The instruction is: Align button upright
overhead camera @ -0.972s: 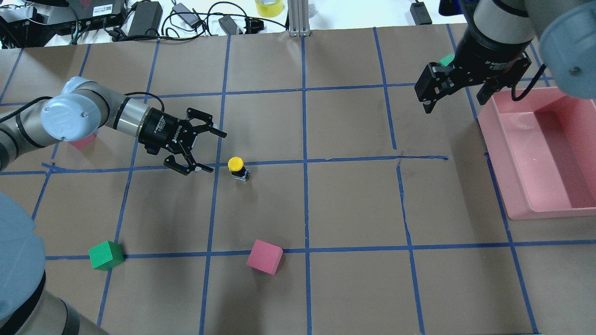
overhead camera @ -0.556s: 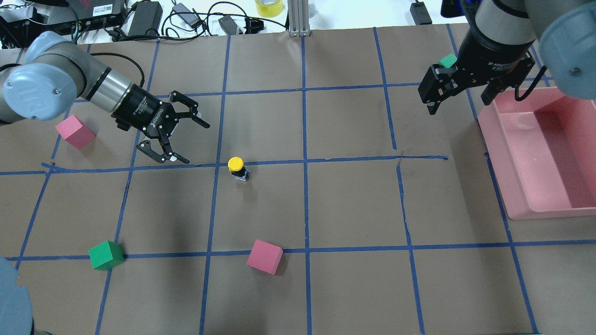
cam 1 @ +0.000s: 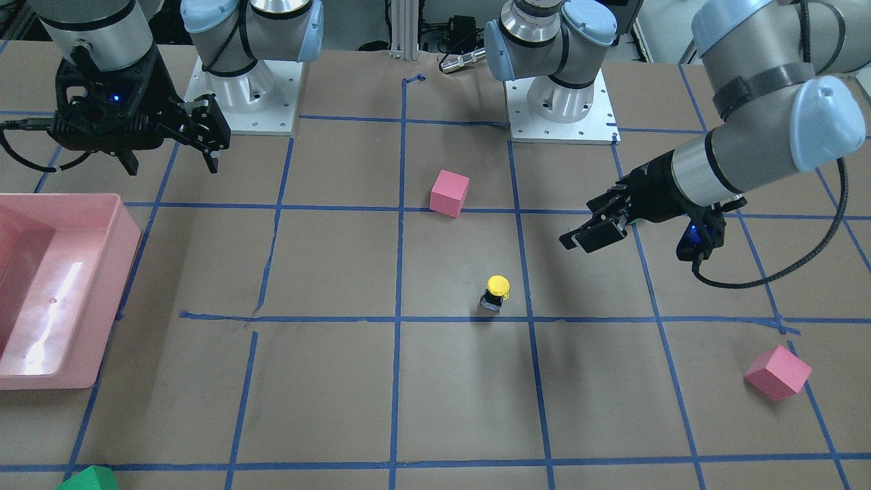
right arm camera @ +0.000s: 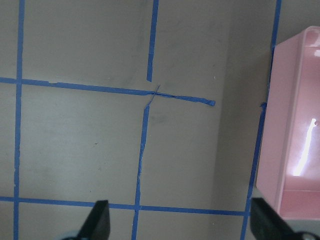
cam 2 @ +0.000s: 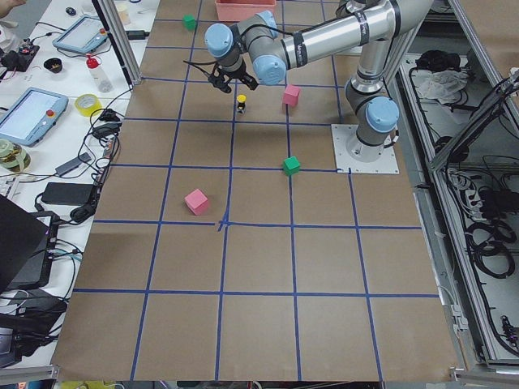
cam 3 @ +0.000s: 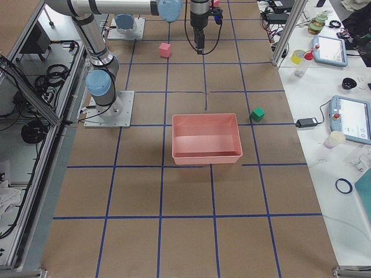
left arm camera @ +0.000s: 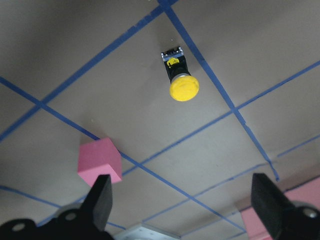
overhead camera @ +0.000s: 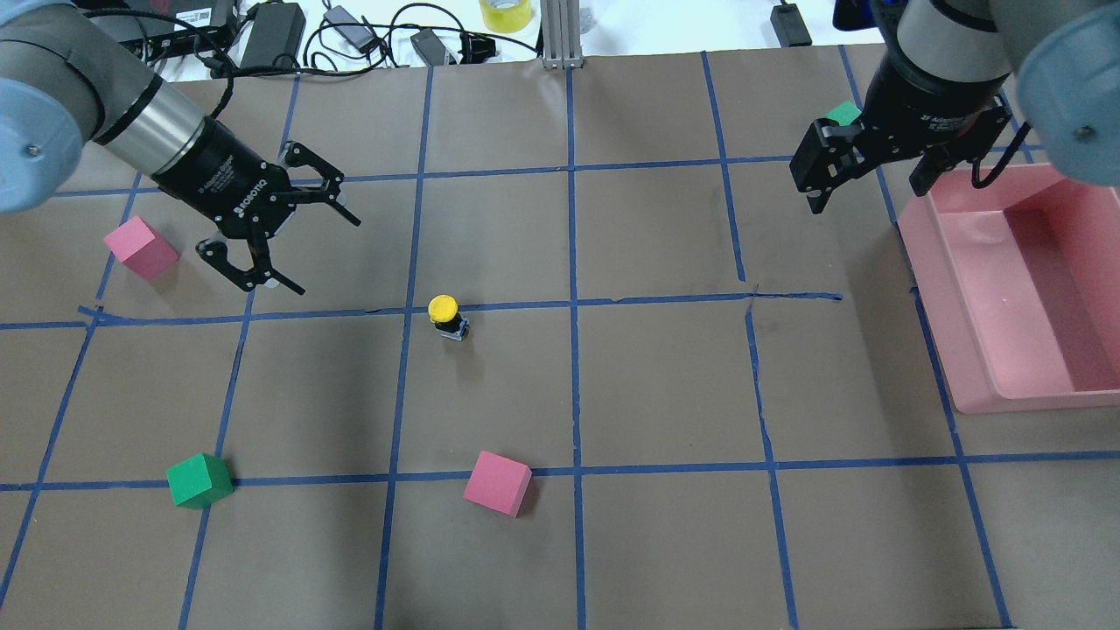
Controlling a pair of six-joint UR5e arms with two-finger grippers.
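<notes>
The button (overhead camera: 444,315) stands upright on the brown paper near the table's middle, yellow cap on top, black body and grey base below. It also shows in the front-facing view (cam 1: 496,293) and the left wrist view (left arm camera: 180,82). My left gripper (overhead camera: 324,254) is open and empty, above the table, to the left of and beyond the button, well apart from it. Its two fingers (left arm camera: 100,200) frame the bottom of the left wrist view. My right gripper (overhead camera: 866,188) is open and empty, high over the far right, beside the pink bin (overhead camera: 932,297).
One pink foam cube (overhead camera: 497,483) lies near the front middle and another pink cube (overhead camera: 140,248) lies left of my left gripper. A green cube (overhead camera: 199,479) lies front left and another green cube (overhead camera: 843,113) lies behind my right arm. Cables and boxes lie along the far edge.
My left gripper has drawn back from the button, up and to the far left, staying open. The button has not moved. My right gripper has barely shifted.
</notes>
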